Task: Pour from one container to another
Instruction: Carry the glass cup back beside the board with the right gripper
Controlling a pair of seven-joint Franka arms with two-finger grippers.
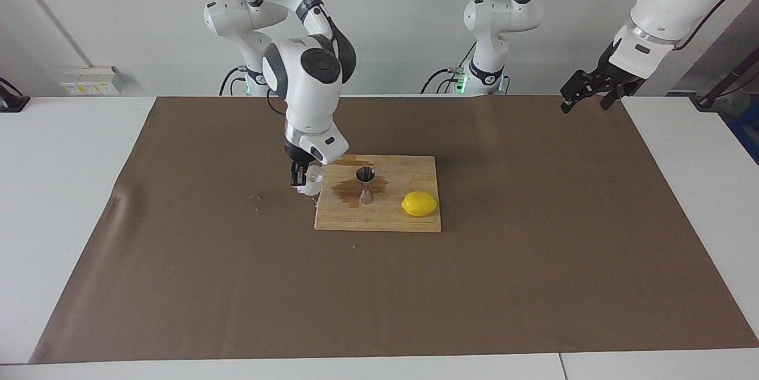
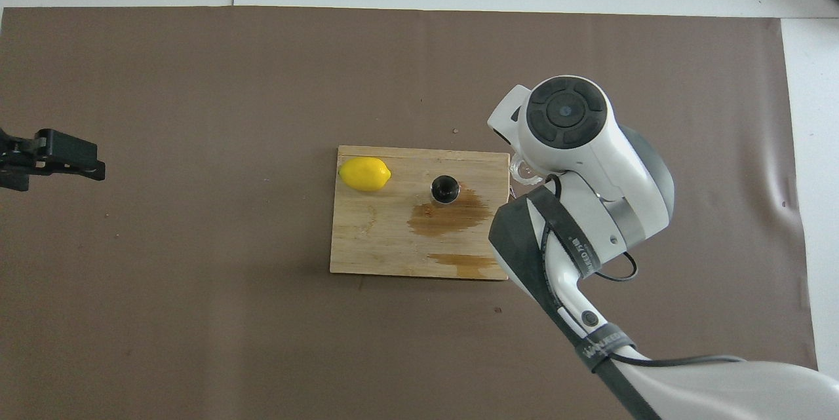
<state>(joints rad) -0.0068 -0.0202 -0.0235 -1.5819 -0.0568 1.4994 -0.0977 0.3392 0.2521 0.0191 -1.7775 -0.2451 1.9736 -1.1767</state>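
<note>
- In the air over the brown mat (image 1: 178, 285), just off the cutting board's (image 1: 409, 223) edge toward the right arm's end: glass cup (image 1: 311, 181), upright, w/ right gripper (image 1: 298, 177) clamped on it.
- Jigger (image 1: 365, 185) stands upright mid-board, brown wet patch (image 2: 452, 218) round its base.
- Lemon (image 1: 419, 203) on board, beside jigger toward left arm's end.
- Left gripper (image 1: 584, 94) waits up over the mat's edge, jaws apart.

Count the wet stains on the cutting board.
2: a larger stain around and beside the jigger, and a smaller stain at the board's edge nearest the robots. None looks hidden.
</note>
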